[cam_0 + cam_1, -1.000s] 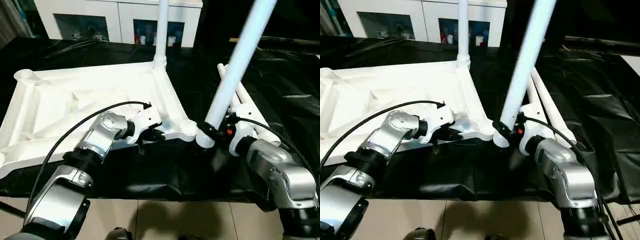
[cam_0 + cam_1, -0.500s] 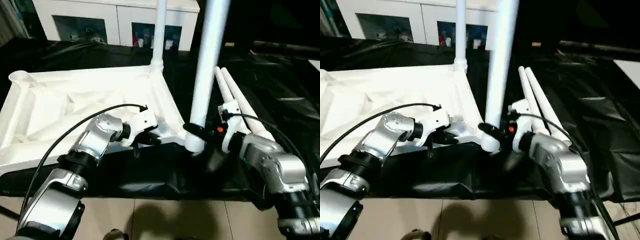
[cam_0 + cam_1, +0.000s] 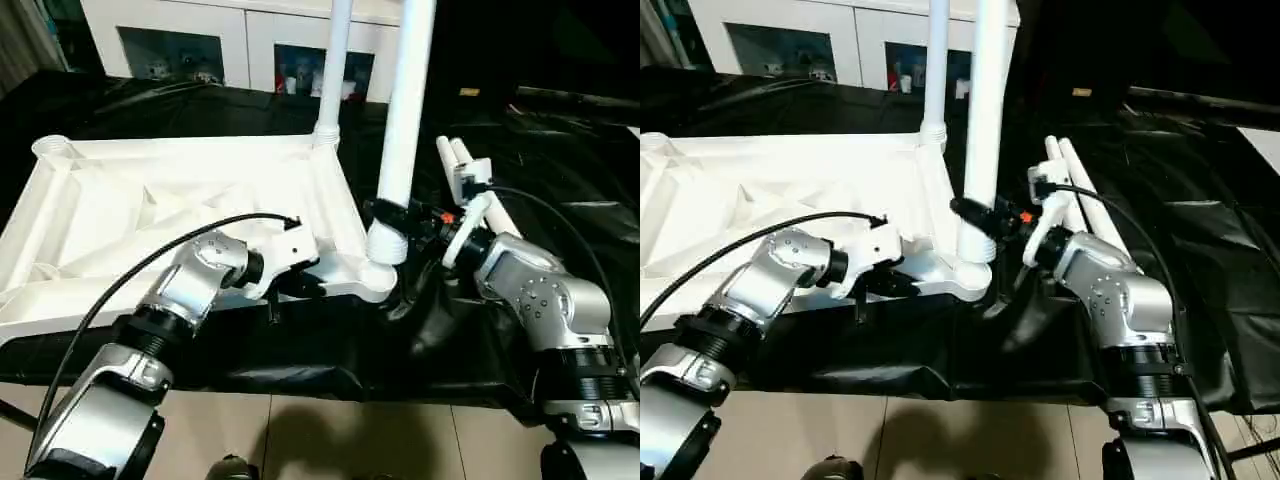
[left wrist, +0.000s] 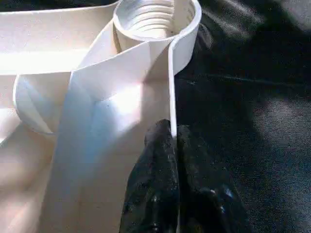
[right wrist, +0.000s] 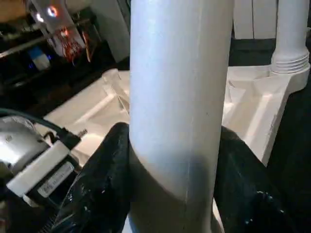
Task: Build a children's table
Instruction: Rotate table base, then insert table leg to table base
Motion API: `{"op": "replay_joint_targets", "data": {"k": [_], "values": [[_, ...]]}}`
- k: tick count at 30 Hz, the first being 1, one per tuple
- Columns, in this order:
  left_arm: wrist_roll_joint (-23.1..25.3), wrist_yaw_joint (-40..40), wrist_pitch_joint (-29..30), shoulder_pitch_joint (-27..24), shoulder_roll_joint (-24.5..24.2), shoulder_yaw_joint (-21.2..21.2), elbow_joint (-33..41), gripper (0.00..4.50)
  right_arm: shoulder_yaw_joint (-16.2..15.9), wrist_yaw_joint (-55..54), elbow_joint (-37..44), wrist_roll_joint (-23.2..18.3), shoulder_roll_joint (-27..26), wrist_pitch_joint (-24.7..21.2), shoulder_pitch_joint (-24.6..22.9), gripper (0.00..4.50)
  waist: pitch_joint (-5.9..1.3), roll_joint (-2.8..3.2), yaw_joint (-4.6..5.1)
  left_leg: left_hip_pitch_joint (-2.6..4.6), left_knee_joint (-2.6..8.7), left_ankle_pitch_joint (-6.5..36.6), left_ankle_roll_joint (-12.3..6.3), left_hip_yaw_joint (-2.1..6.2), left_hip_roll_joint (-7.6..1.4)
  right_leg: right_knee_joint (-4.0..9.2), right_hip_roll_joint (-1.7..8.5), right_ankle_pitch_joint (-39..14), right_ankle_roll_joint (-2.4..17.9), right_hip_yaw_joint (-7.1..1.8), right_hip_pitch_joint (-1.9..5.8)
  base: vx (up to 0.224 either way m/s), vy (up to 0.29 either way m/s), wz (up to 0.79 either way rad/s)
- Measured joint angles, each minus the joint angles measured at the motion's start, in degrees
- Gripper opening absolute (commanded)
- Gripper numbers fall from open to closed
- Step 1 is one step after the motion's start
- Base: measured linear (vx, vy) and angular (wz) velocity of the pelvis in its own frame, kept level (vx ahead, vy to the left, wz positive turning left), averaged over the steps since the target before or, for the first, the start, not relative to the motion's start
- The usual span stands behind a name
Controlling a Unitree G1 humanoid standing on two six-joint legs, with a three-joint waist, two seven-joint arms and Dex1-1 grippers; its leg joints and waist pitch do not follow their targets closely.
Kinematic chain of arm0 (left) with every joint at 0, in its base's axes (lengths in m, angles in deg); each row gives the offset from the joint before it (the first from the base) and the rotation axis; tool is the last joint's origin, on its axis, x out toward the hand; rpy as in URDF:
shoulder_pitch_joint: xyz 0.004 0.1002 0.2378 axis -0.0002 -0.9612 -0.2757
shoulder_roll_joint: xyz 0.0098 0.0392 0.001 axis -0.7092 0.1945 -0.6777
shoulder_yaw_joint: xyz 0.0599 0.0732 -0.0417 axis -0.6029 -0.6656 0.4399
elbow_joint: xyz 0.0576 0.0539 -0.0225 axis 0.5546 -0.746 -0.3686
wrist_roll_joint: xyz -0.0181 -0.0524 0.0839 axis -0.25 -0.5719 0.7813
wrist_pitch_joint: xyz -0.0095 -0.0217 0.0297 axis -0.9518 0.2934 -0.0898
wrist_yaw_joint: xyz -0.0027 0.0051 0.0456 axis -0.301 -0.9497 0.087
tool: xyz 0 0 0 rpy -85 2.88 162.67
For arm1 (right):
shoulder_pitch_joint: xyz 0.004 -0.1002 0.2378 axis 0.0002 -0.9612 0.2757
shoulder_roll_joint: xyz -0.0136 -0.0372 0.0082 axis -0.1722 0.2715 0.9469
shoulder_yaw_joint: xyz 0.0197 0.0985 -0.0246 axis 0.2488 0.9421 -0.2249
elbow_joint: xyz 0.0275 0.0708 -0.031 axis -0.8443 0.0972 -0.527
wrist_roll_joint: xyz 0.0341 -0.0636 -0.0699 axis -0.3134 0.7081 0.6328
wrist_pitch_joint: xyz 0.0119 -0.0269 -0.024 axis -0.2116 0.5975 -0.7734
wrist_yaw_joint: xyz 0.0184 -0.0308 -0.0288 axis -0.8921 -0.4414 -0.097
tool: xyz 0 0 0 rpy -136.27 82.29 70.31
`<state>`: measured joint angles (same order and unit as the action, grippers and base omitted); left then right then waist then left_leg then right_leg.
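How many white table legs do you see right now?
4: one upright in the tabletop's far corner socket, one upright in the right pincer at the near corner, two lying beside the tabletop.

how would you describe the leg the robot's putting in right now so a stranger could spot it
On the black-draped work table lies the upturned white tabletop. At its near right corner, an upright white leg is held just above the socket, gripped low down by the right claw. The other upright leg stands free at the far corner, and two spare legs lie flat.
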<state>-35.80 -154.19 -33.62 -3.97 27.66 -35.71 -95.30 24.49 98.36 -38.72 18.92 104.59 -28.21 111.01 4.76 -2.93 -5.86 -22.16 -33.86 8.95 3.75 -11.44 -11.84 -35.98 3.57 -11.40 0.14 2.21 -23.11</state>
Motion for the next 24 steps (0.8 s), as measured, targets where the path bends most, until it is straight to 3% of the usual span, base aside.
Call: {"op": "replay_joint_targets", "data": {"k": [17,24], "values": [[-0.38,-0.68,-2.64,-1.12,-0.93,-0.14,1.31,0.00,0.82,-0.11,-1.92,0.22,-1.25,2.73,-1.11,1.86,0.01,-0.01,-0.45,-0.02,0.02,0.00,0.01,-0.01,0.00,-0.02,0.00,0.00,0.00,0.00,-0.03,0.000,0.000,0.00],[-0.31,-0.73,-3.51,-1.25,-1.22,-0.21,1.31,0.00,-1.88,0.41,-4.10,4.74,-0.92,7.67,-2.21,1.86,0.09,-0.15,-0.41,-0.02,0.03,0.00,0.01,0.00,0.00,-0.02,0.00,0.00,-0.01,0.00,-0.05,0.000,0.000,0.00]]}}
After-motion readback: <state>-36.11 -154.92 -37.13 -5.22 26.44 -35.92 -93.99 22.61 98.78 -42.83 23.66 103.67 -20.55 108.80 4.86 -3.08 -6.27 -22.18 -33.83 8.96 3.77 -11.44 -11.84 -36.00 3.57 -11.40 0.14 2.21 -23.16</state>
